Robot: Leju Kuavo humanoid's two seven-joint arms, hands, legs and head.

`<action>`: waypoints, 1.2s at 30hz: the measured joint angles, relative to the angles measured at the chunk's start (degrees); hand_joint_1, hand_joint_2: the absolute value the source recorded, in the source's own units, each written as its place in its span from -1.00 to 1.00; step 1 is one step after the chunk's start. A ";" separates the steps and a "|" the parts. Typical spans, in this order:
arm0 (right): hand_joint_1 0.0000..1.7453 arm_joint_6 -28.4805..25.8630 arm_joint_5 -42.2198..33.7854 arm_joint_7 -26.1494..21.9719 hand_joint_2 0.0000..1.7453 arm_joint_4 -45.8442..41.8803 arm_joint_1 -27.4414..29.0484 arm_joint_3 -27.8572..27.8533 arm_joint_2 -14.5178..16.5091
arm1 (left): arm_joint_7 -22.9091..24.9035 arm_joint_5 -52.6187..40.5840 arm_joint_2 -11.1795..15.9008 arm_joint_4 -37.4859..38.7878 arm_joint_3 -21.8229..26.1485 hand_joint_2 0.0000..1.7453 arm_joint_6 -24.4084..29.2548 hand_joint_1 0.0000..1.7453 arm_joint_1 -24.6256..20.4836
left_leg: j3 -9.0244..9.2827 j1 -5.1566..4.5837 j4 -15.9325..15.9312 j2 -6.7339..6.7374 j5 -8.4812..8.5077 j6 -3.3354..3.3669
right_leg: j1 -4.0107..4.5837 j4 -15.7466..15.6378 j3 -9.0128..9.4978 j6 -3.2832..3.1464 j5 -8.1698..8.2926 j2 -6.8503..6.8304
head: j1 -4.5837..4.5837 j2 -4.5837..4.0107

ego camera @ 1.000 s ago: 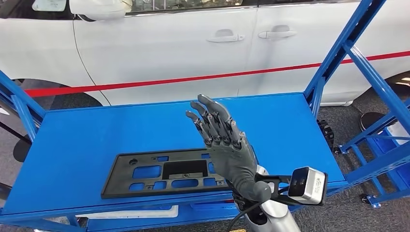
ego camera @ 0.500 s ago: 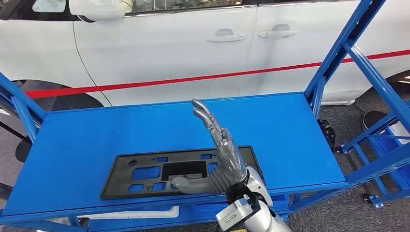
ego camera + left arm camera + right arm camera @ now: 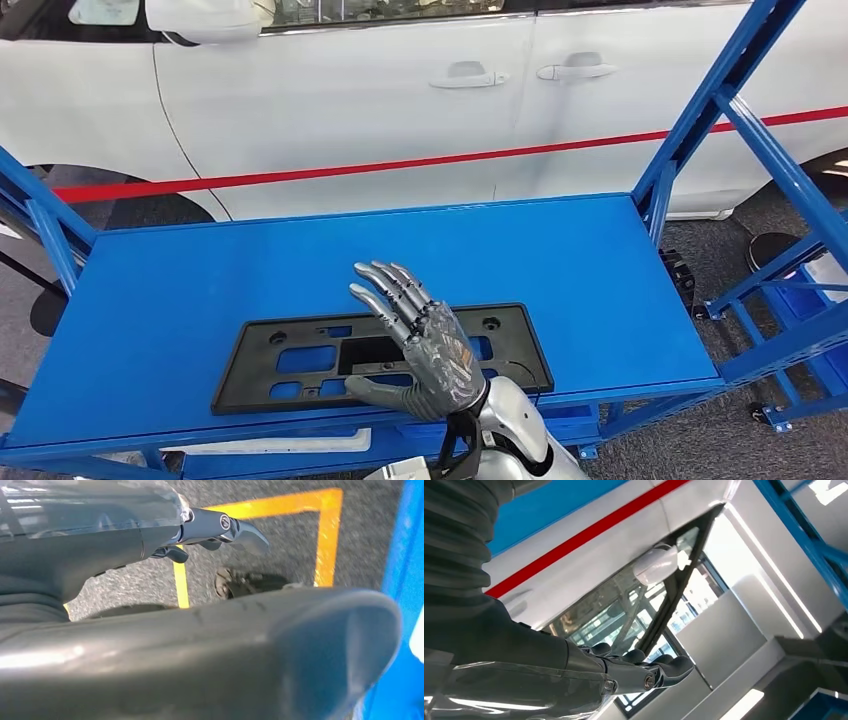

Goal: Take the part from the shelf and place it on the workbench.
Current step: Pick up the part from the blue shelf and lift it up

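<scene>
- The black plastic panel with cut-outs lies flat near the front edge of the blue shelf.
- The right hand hovers above the panel's right half, fingers spread and extended, holding nothing.
- The left hand hangs above grey floor with yellow floor tape; its fingers look open and extended, with nothing in them.
- A white car stands behind the shelf.

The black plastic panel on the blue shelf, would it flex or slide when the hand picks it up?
The black panel looks thin, flat and full of cutouts, so probably light and a bit bendy if lifted by one end. Lying flat on the smooth blue shelf, it may slide when the right hand pushes it.
</scene>
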 joint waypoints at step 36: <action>-1.00 1.62 12.88 11.46 1.00 1.90 0.21 1.46 -18.50 | -0.49 -0.42 0.24 0.20 0.01 -1.00 -0.79 -1.00 0.15 | 0.21 0.16 -0.65 0.16 0.55 1.59 | -0.53 12.69 -5.22 1.69 -7.35 -0.19 | 0.07 0.00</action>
